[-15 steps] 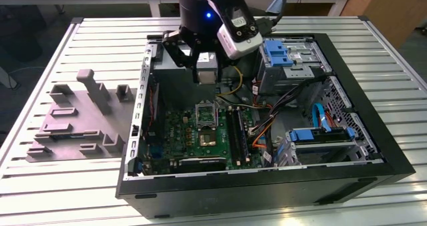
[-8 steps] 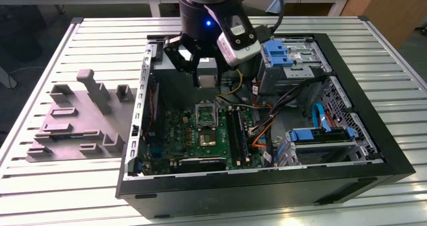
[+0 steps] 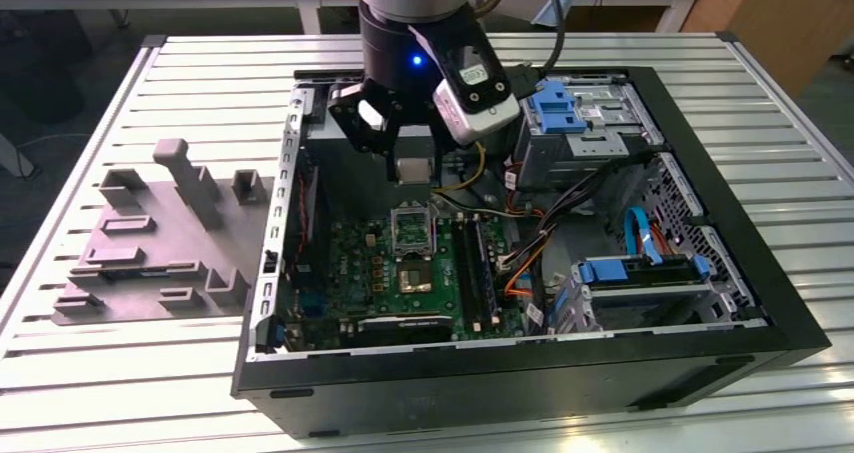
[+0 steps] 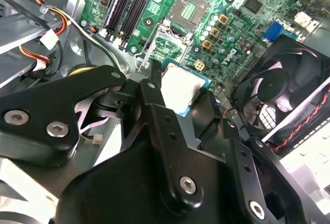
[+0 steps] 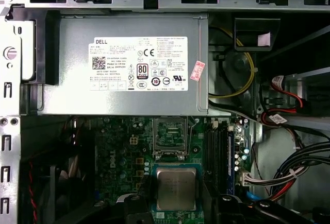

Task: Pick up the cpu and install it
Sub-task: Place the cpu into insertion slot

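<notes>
Claw (image 4: 181, 92) clenched on cpu (image 5: 176, 188), chip pinched at claw's tips, above motherboard (image 5: 118, 154); open socket (image 5: 171, 134) below, just ahead. You're mid-carry, likely; seating calls for chip square, level over socket.

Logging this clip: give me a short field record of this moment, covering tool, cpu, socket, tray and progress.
tool: shut on the cpu, over the open computer case
cpu: held off the motherboard, metal top up
socket: uncovered, no chip in it
tray: on the table, at the exterior view's left, outside the case
progress: cpu picked up, not yet installed
</notes>
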Available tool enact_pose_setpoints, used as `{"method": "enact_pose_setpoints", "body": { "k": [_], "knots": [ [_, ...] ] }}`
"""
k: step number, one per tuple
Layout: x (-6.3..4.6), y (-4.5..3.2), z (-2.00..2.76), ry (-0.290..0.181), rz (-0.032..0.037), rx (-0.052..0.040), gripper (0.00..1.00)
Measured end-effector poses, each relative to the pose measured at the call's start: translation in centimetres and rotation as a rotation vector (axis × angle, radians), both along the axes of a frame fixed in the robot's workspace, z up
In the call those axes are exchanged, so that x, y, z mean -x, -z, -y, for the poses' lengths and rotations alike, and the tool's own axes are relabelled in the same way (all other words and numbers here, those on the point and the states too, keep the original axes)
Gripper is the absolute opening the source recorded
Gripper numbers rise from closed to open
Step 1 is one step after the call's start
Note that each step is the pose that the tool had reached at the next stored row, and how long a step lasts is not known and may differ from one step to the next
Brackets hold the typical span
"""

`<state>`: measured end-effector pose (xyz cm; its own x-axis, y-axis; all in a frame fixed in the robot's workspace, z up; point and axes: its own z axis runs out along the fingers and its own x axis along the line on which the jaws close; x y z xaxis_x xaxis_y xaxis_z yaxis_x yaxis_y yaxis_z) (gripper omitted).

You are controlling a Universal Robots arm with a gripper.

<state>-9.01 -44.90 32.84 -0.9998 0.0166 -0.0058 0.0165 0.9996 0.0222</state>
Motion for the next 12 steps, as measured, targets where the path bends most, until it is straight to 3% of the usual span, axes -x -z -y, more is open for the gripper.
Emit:
{"method": "enact_pose_setpoints", "body": {
  "k": [12],
  "knots": [
    [0.0, 0.32, 0.0, 0.0, 0.0001, -0.0002, 0.47]
  ]
}}
